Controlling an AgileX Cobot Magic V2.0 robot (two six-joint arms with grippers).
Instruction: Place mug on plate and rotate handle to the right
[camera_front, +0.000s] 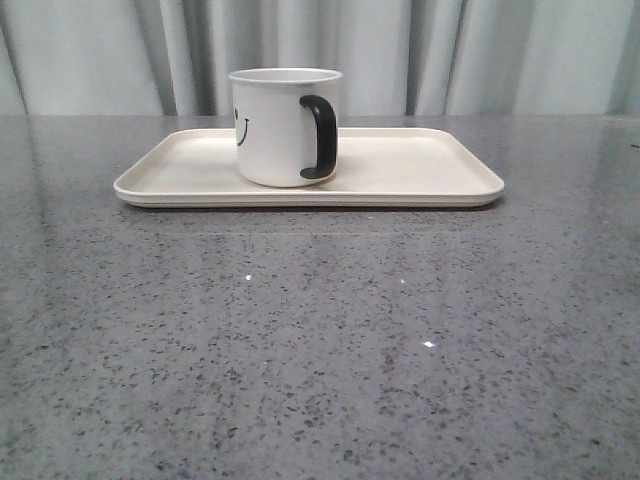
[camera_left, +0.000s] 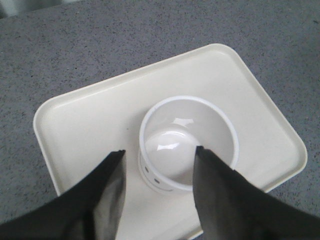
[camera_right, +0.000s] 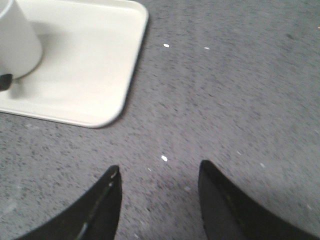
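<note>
White and cylindrical, the smiley-faced mug (camera_front: 285, 127) stands upright on the cream rectangular plate (camera_front: 420, 165) near the speckled grey worktop's (camera_front: 320, 340) far edge, its black handle (camera_front: 321, 137) facing front-right. We see our left gripper (camera_left: 160, 152) spread above it, our right gripper (camera_right: 159, 172) spread over bare worktop.

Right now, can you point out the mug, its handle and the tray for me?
mug (camera_front: 275, 125), front view, white side wall.
handle (camera_front: 325, 140), front view, black loop's outer bar.
tray (camera_front: 420, 165), front view, bare floor right of the mug.
</note>
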